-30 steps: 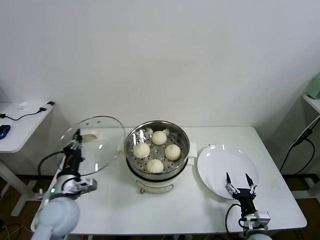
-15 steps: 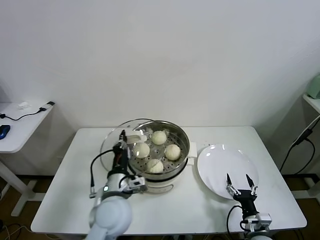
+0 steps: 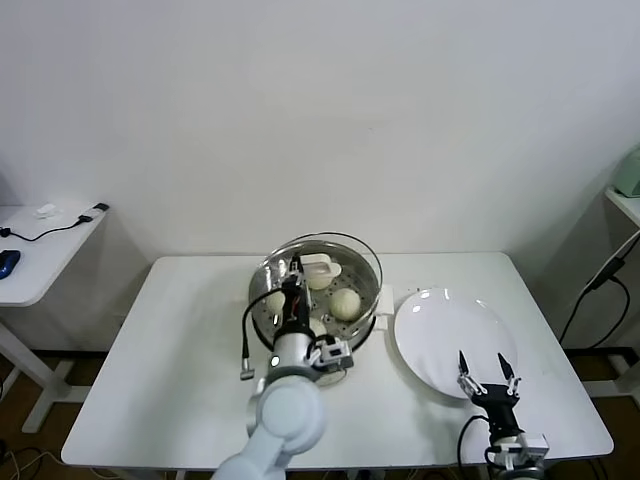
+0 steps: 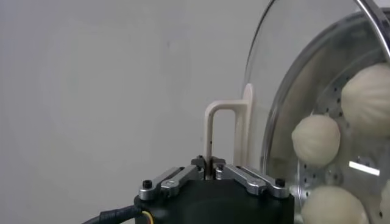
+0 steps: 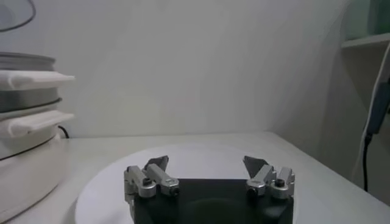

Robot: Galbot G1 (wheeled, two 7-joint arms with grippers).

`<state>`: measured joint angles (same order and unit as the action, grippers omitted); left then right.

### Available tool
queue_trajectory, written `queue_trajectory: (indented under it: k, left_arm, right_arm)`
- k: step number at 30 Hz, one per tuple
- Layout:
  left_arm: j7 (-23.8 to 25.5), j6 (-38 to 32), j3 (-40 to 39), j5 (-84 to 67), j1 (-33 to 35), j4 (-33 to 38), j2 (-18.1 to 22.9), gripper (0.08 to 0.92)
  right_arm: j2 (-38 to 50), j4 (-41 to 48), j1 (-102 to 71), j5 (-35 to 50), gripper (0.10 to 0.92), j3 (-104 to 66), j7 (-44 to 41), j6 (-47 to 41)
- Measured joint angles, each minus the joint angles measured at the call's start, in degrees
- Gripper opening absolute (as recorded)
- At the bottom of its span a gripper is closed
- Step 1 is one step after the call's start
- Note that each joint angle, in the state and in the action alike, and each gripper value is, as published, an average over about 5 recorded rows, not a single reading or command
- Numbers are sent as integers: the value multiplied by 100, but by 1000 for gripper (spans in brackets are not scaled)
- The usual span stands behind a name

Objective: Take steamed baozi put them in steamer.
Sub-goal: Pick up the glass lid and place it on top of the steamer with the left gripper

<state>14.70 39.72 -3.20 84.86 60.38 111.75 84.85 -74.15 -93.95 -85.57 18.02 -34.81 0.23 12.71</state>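
Baozi: the steamed baozi (image 3: 345, 303) are sitting inside the steamer, on its perforated tray; the head view is showing one clearly at about 3 o'clock on the tray and part of another at 12 o'clock, the others being hidden by the arm; the left wrist view is showing several (image 4: 315, 139) through the glass.
Steamer: the steamer (image 3: 369, 280), a shiny steel pot on a white base, is standing at the middle of the white table (image 3: 180, 340), toward 12 o'clock of the robot's body.
Lid: the glass lid (image 3: 325, 250) is hanging over the steamer's mouth, tilted rather than seated flat; its white handle (image 3: 321, 267) is pointing up.
Left gripper: the left gripper (image 3: 292, 272) is reaching over the steamer from 6 o'clock, its fingers (image 4: 248, 178) pinched tight on the white handle (image 4: 218, 131) of the glass lid (image 4: 286, 79).
Right gripper: the right gripper (image 3: 486, 370) is waiting at 4 o'clock from the steamer, low over the near edge of the plate, its jaws spread wide and gripping nothing; the right wrist view (image 5: 207, 168) is showing the same.
Plate: the white plate (image 3: 440, 320) is lying bare at 3 o'clock of the steamer, just beside the white side handle.
Side table: a second white table (image 3: 40, 250) is standing well apart at 9 o'clock, carrying a black cable (image 3: 45, 232).
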Motion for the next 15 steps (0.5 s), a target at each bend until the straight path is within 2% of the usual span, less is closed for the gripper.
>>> queue_trajectory:
  k: [15]
  left_arm:
    - [105,22,-58,506,-150,-618,216,151]
  right_arm:
    - [-8,19,-25,26,823,-53,0,54]
